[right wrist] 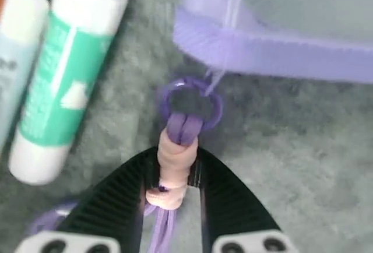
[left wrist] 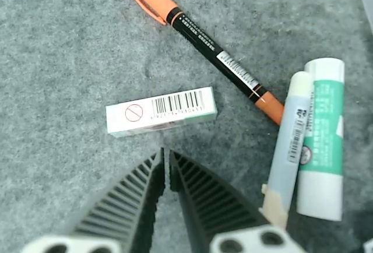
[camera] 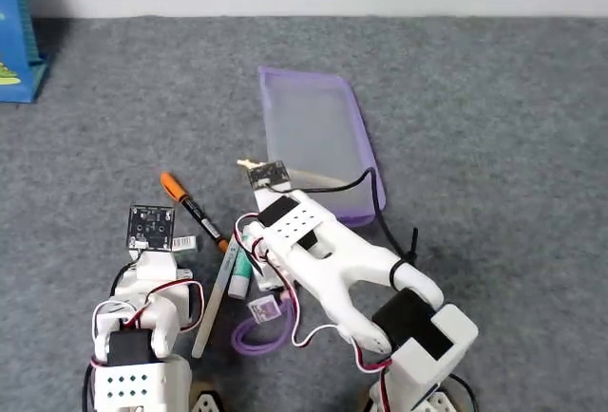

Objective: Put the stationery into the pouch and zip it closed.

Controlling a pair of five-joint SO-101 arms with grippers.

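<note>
While the left gripper hangs low over the near left part of the grey surface, its jaws are pressed all but together with nothing between them. Just beyond its tips, not touching them, lies a small white box on its side. The box carries a barcode and a red crossed-circle sign; the finer print is too small to make out. Farther on lies a black pen with an orange cap and orange tail. It lies at a slant, with a white label and a line of tiny white print along its barrel.

Between the two arms, a pale tube with a barcode strip and a green-and-white glue stick lie side by side, touching. The tube's end is right against the pen's orange tail.

At the near middle of the surface, the right gripper is clamped on the pinkish zip pull. A doubled purple cord runs from the pull to a purple ring just ahead of the tips. A thin thread joins the ring to the purple band along the nearest edge of the pouch.

The pouch itself, clear with purple trim, lies flat around the middle of the surface and stretches away toward the far edge. At the far left corner stands something blue.
</note>
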